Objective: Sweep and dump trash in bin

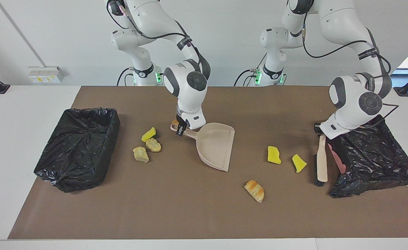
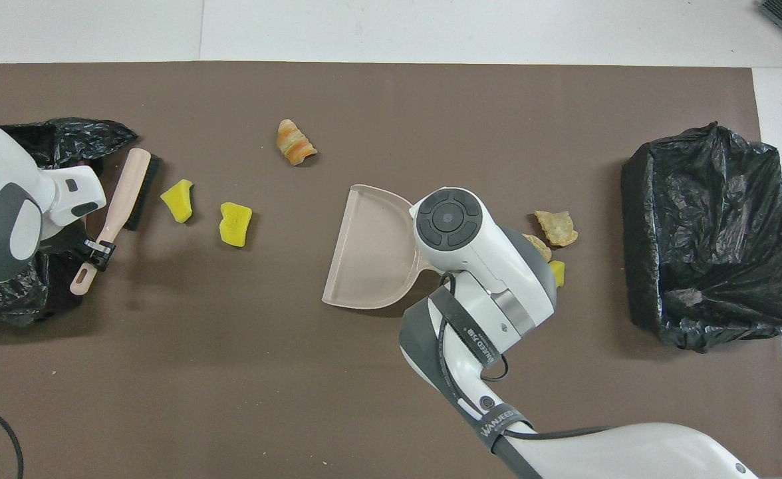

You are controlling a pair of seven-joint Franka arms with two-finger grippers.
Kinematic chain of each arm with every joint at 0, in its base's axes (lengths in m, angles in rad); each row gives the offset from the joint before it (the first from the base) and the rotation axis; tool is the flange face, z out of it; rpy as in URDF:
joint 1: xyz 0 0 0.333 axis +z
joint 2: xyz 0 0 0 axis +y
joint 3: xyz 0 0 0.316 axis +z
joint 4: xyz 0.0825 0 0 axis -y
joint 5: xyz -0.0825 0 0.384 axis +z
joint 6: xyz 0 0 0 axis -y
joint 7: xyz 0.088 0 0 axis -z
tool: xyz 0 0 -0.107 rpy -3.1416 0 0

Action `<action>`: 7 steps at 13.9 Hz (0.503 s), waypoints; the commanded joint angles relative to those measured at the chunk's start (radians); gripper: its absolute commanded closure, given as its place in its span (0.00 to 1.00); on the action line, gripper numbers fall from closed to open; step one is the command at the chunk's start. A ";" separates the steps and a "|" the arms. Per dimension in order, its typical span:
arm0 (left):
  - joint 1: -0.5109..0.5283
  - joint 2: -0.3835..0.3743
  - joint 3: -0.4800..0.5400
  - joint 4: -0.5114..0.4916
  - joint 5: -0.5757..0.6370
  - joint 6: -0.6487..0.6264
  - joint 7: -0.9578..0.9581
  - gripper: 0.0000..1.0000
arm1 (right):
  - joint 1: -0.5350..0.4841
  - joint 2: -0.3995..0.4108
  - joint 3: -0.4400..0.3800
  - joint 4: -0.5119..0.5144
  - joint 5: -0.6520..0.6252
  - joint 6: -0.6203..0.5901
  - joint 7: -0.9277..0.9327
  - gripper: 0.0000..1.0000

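My right gripper is shut on the handle of the beige dustpan, which rests mid-table; in the overhead view its wrist hides the fingers. My left gripper is shut on the handle of the beige brush, bristles down beside the bin at the left arm's end. Trash lies loose: two yellow wedges between brush and dustpan, a croissant-like lump farther from the robots, and a yellow wedge with two tan lumps beside the dustpan's handle.
A black-lined bin stands at the right arm's end. Another black-lined bin at the left arm's end holds something pink. A brown mat covers the table.
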 commanded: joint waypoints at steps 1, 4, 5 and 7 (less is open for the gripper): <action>-0.069 -0.099 -0.001 -0.136 0.019 0.021 -0.076 1.00 | -0.010 -0.013 0.009 -0.029 -0.010 0.033 0.028 1.00; -0.170 -0.144 -0.003 -0.206 0.010 0.015 -0.245 1.00 | -0.012 -0.013 0.007 -0.031 -0.010 0.033 0.028 1.00; -0.204 -0.156 -0.006 -0.226 0.000 0.006 -0.290 1.00 | -0.013 -0.013 0.009 -0.031 -0.010 0.033 0.028 1.00; -0.291 -0.170 -0.005 -0.229 -0.124 -0.040 -0.377 1.00 | -0.013 -0.013 0.007 -0.031 -0.010 0.033 0.028 1.00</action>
